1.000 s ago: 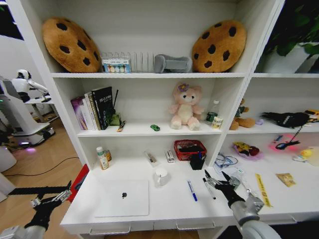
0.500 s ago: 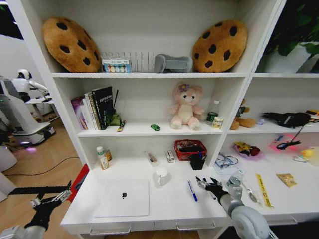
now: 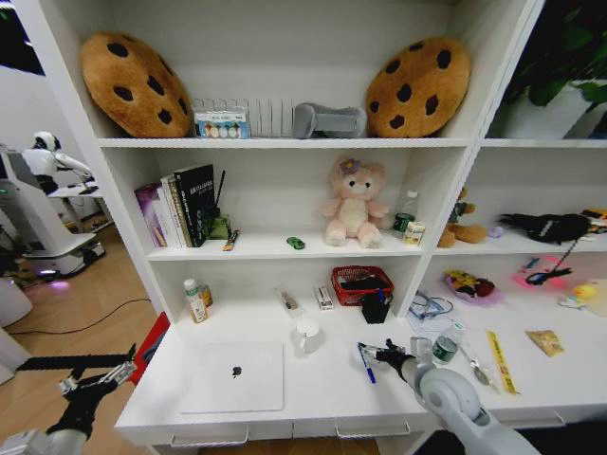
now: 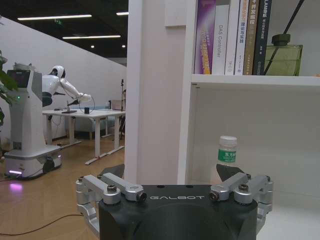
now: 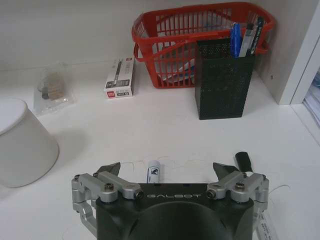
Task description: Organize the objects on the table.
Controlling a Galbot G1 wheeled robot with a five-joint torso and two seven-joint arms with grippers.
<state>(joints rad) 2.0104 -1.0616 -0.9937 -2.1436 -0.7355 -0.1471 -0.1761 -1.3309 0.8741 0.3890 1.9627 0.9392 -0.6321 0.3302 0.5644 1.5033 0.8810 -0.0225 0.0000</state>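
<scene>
Left gripper [image 3: 95, 381] parked high off the bench's [image 3: 322, 393] left end, fingers apart, empty. Laptop [image 3: 233, 376] flat, front-left. Right gripper [image 3: 376, 354] spread wide over the blue pen [image 3: 366, 364]; black pen [image 5: 243, 161] just beside. Step: reaching for blue pen. Next: lower, centre, close.

My count on the table [image 3: 322, 393]: one silver laptop [image 3: 233, 376], one white mug [image 3: 305, 335], one blue pen [image 3: 365, 362], one black pen [image 5: 243, 160], one red basket [image 3: 360, 282], one black mesh pen holder [image 5: 221, 78], one small white bottle [image 3: 194, 300]. On the shelves: two cookie cushions [image 3: 133, 83], one pink plush bear [image 3: 353, 202], one green toy car [image 3: 295, 243]. I see two grippers, left gripper [image 3: 93, 382] and right gripper [image 3: 377, 353].
</scene>
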